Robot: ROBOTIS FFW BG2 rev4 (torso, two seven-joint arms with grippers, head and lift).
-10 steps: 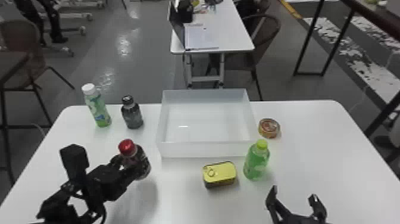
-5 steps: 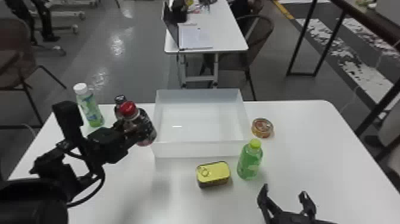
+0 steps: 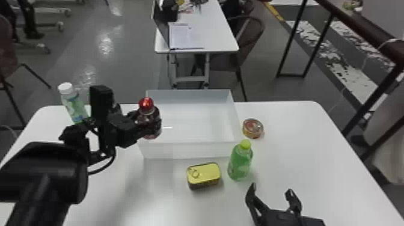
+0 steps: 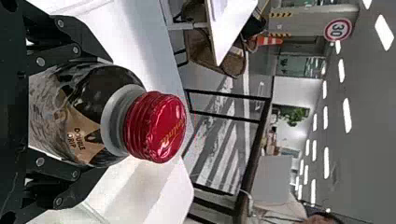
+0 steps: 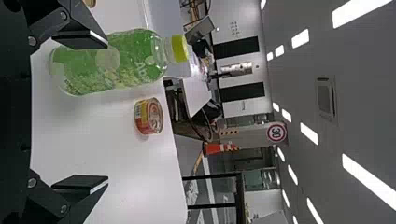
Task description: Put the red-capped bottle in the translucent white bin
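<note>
At the white bin [image 3: 189, 150], left claw [image 3: 143, 123] pinching 1 red-capped bottle [image 3: 149, 116], right claw [image 3: 271, 190] spread

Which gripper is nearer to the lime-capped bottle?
Right: the right gripper is just on the robot's side of the lime-capped bottle; the left gripper holds the red-capped bottle farther left, by the bin.

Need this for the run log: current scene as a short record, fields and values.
left gripper: shut on red-capped bottle
bottle pose: roughly upright, overlapping bin's left side in head view; clearance unclear
bin: on table, bottle not released into it
right gripper: open, empty, near green bottle
front of bin: yellow-topped tin
right of bin: round can
far left: white-capped bottle
</note>
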